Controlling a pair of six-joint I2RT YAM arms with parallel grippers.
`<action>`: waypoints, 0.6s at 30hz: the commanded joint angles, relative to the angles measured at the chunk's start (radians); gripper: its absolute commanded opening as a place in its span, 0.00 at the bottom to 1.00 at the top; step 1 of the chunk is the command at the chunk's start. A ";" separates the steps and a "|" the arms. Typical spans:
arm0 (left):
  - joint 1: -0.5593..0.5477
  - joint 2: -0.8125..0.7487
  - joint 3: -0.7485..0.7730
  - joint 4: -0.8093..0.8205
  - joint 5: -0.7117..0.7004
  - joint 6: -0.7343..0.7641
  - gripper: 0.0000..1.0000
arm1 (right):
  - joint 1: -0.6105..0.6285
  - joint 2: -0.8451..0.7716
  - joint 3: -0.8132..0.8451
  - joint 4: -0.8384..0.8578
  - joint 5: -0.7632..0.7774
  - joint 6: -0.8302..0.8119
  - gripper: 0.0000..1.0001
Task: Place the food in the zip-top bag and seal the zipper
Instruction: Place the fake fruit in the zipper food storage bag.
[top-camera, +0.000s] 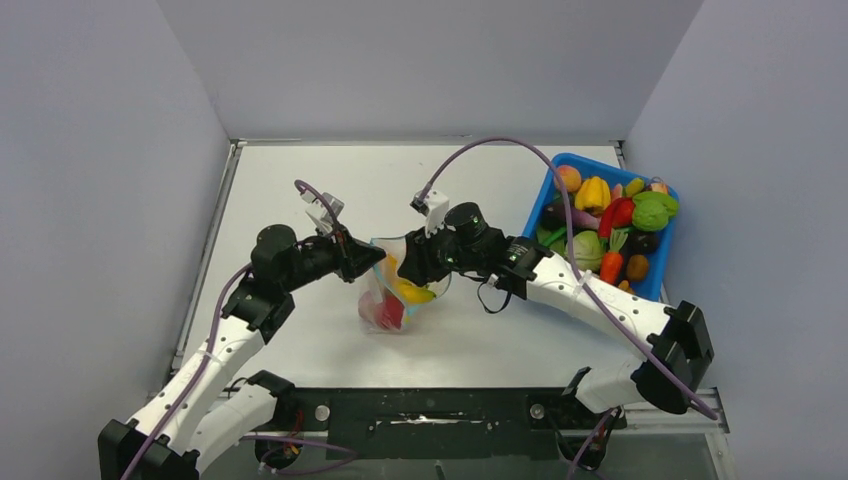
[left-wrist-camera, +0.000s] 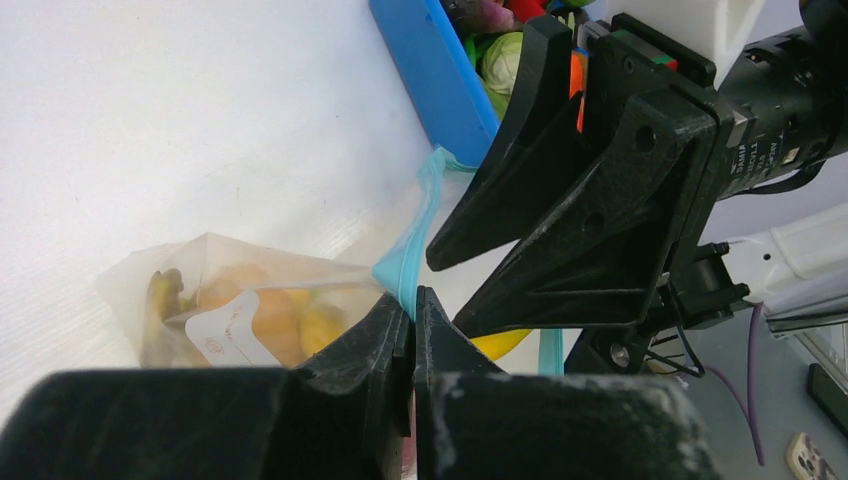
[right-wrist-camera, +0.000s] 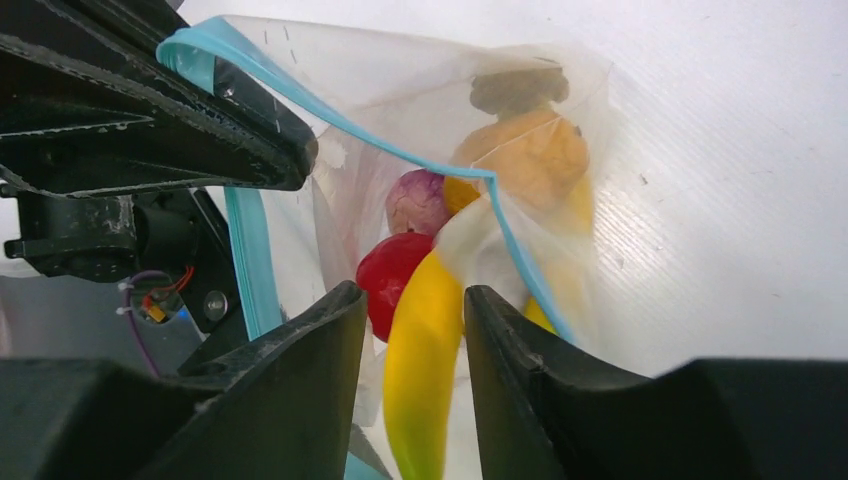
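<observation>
Tabletop (top-camera: 300, 190): white and walled in grey on three sides, it carries the bag at its middle and a bin at its far right.
Arms: the left arm (top-camera: 225, 345) and the right arm (top-camera: 600, 300) reach in from the near edge and meet over the bag.
Blue bin (left-wrist-camera: 430, 75): heaped with toy produce, it stands to the right of the bag, apart from it.
Zip-top bag (top-camera: 395, 300): clear and crinkled, it sits mid-tabletop between the two sets of fingers, with its mouth gaping toward the right arm.
Zipper (right-wrist-camera: 250, 250): the light blue strip rims the open mouth. One stretch runs into the left arm's grip and the other curves loose across the opening.
Food: an orange-yellow piece (right-wrist-camera: 530, 150) lies deepest in the bag. A purple piece (right-wrist-camera: 415, 198) and a red round fruit (right-wrist-camera: 385, 275) sit nearer the mouth.
Banana (right-wrist-camera: 420, 370): yellow, it lies at the mouth between the right arm's fingers, with its far end inside the bag.
Left fingers (left-wrist-camera: 385, 330): clenched tight, pinching the zipper strip at their tips.
Right fingers (right-wrist-camera: 310, 340): released and parted, they flank the banana, with a gap showing on one side.
</observation>
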 joint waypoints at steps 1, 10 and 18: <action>-0.002 -0.035 0.026 0.069 0.004 0.025 0.00 | 0.005 -0.030 0.068 -0.023 0.056 -0.041 0.44; -0.006 -0.034 0.036 0.050 -0.083 0.049 0.00 | 0.005 -0.131 0.068 -0.151 0.264 0.035 0.45; -0.006 -0.021 0.061 0.047 -0.081 0.042 0.00 | 0.003 -0.207 -0.036 -0.144 0.393 0.213 0.45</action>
